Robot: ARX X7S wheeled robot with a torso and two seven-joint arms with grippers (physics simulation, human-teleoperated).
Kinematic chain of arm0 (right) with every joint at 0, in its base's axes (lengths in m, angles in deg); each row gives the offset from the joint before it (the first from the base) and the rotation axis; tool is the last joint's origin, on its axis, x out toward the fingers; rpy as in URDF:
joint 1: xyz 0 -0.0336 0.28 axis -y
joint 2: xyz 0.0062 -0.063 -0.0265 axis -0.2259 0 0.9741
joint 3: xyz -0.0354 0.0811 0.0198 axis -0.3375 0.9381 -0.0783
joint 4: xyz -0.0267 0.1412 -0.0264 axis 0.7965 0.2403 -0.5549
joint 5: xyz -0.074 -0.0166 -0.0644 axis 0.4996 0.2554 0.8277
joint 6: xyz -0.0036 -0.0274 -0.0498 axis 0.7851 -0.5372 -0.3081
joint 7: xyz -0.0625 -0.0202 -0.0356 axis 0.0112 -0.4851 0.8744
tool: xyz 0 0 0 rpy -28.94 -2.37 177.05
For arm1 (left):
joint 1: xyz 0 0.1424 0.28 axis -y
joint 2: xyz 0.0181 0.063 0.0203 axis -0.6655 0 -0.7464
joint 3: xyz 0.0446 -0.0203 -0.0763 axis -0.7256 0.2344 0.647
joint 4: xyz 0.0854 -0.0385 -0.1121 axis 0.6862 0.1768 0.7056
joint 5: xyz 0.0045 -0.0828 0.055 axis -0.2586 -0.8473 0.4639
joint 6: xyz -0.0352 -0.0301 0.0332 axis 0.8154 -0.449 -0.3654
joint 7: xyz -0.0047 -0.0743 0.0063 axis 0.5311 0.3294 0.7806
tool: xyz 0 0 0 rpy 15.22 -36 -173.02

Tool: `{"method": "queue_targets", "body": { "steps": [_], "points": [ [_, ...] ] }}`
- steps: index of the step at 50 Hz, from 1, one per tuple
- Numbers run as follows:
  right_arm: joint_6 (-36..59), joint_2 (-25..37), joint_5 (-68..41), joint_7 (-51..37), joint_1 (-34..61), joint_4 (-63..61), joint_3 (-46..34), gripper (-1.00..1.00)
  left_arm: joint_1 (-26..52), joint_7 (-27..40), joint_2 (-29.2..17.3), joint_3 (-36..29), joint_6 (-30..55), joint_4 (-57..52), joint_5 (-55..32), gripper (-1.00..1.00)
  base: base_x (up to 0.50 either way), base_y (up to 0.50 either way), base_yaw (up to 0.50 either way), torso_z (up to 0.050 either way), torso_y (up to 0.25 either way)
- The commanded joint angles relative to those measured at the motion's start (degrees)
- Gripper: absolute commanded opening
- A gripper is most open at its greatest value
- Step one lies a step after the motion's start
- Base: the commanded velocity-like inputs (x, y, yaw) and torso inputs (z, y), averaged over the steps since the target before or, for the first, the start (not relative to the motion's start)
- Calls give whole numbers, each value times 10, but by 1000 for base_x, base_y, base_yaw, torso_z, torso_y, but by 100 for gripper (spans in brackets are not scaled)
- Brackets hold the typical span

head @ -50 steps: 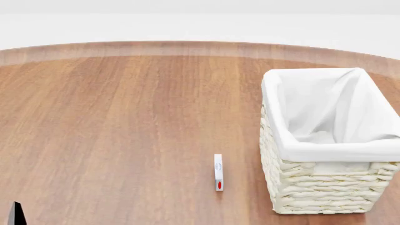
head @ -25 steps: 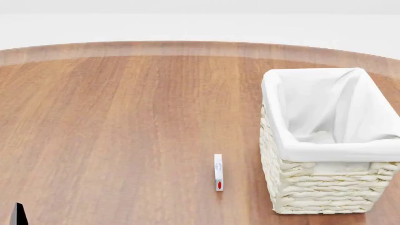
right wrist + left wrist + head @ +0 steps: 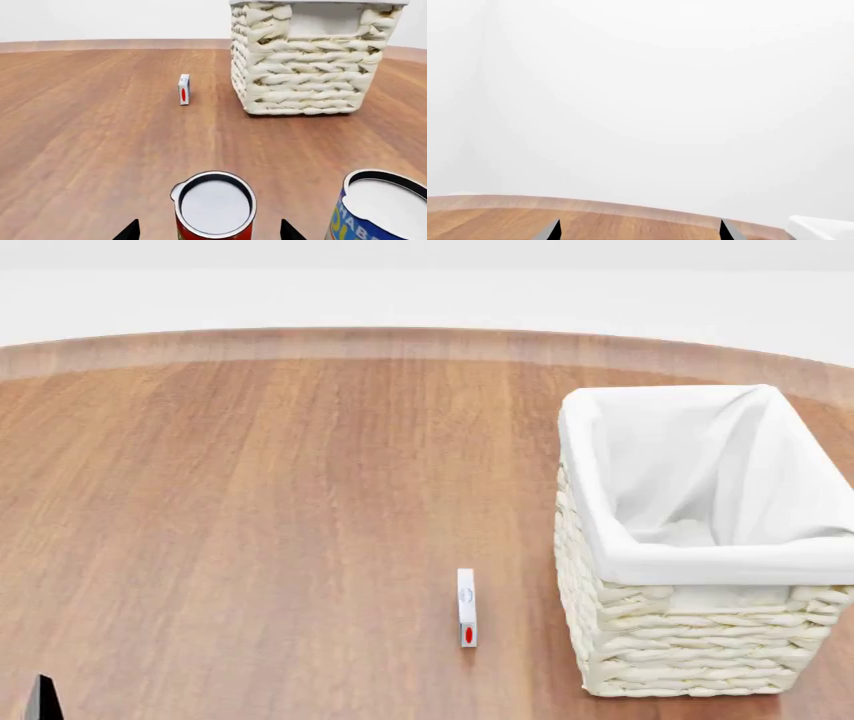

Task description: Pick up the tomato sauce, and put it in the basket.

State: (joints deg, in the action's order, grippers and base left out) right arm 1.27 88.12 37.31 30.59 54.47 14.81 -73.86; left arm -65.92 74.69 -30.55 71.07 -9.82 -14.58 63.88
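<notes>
Peeking into the head view's near left corner, the left gripper shows only one dark tip there; its wrist camera shows two fingertips set wide apart with nothing between them, above the wood counter. Ahead of the right gripper, whose two tips stand wide on either side of it without touching, sits the tomato sauce, upright, white top up. Just to that gripper's right stands a blue-and-yellow can. Farther ahead on the counter, a small white box stands on edge, and right of it the basket.
</notes>
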Motion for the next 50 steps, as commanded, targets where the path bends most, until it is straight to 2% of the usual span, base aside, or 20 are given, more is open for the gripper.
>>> {"method": "queue_targets", "body": {
  "steps": [1,20,32,50],
  "points": [
    [23,1,-12,6,16,-1,-4,100,-1,2,-3,-2,1,-4,-3,100,0,0,0,0,0],
    [44,-3,-33,21,37,15,-11,100,-3,7,-7,-4,-3,-4,-3,100,0,0,0,0,0],
    [93,7,-76,37,40,-11,-19,100,-5,10,-11,-3,-6,-7,-5,100,0,0,0,0,0],
    [100,14,-139,72,42,-22,-17,100,-5,13,-13,-5,-11,-5,-5,100,0,0,0,0,0]
  ]
}}
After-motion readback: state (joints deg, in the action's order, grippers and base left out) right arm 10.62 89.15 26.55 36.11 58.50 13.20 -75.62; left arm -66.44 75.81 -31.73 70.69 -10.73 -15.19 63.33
